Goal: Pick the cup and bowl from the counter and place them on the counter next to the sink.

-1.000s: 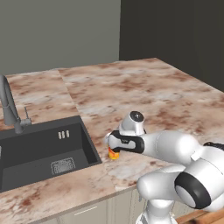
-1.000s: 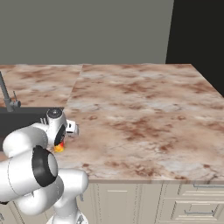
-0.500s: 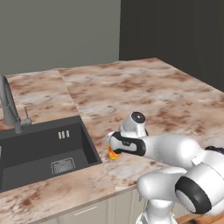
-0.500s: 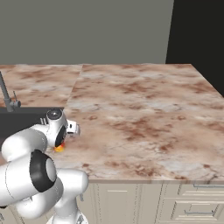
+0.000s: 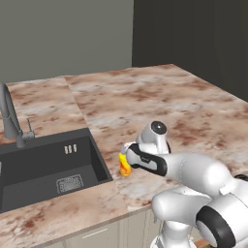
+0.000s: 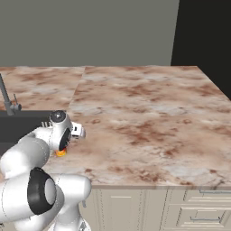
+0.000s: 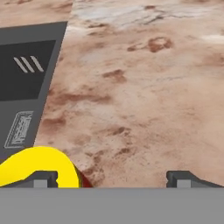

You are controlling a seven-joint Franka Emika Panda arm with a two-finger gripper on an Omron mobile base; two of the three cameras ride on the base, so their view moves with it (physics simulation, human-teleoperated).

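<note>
**Beside the sink, cup on the table**

Just right of the sink (image 5: 48, 167), the yellow cup (image 5: 125, 164) stands upright on the marble table (image 5: 160, 104), near its front edge. Over it hangs the pincer (image 7: 111, 178), fingers spread wide and pinching nothing; the cup sits by one fingertip (image 7: 43, 178), off-centre in the gap.

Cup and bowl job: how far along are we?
Done: the cup stands on the counter beside the sink. In hand: nothing; the gripper is open right above the cup. Left: the bowl, which I can't see here.
</note>
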